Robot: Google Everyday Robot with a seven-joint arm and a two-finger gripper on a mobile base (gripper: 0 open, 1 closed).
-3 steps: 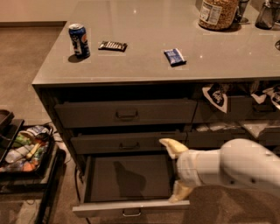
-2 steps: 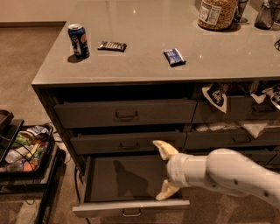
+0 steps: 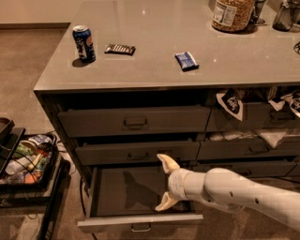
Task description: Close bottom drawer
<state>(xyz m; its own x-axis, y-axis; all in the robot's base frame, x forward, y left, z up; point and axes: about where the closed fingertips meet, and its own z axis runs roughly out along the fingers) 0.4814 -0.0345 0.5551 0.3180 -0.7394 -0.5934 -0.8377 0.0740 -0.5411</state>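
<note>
The bottom drawer [image 3: 140, 219] of the left three-drawer stack stands pulled out, its flat dark inside bare, with a small metal pull [image 3: 140, 228] at the centre of its front. My gripper [image 3: 166, 183] is open on the end of the white arm that reaches in from the right. It hovers over the right part of the drawer's inside. One fingertip [image 3: 161, 157] points up near the middle drawer's front [image 3: 136, 152]. The other fingertip [image 3: 159, 206] is low, just behind the drawer's front panel.
The grey counter [image 3: 154, 65] holds a blue can [image 3: 83, 43], a dark candy bar [image 3: 119, 48], a blue packet [image 3: 186, 60] and a jar [image 3: 232, 14]. Drawers at right [image 3: 253, 112] spill cloth and paper. A black cart of snacks [image 3: 26, 159] stands at left on the floor.
My gripper and arm have moved left and a little forward over the open bottom drawer. The drawer itself has not moved.
</note>
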